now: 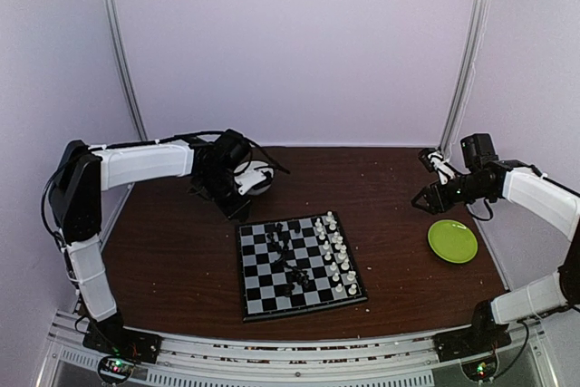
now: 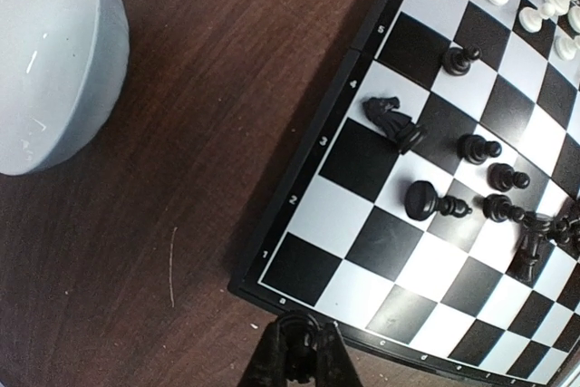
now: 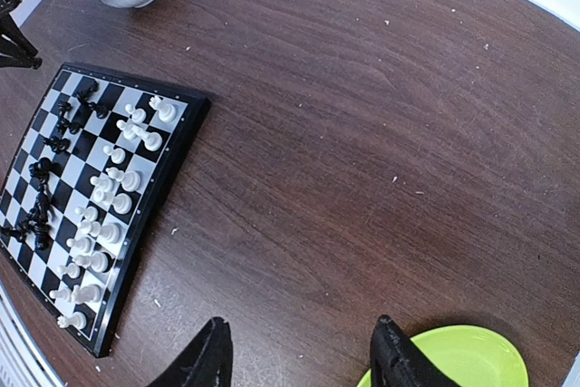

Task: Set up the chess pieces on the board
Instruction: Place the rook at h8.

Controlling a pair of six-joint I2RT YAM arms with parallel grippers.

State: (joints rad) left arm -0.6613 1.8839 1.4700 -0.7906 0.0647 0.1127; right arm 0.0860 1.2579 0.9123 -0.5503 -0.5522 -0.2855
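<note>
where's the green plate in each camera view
top external: green plate on the table to the right of the chessboard, near the right edge.
left wrist: not in it.
right wrist: bottom right corner, cut off by the frame.
shared landmark: the chessboard, also seen at left wrist and right wrist.

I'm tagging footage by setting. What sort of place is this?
Likely a lab robot cell: pale walls enclose a brown table, with a left arm and right arm mounted at its near edge, and a chessboard.
</note>
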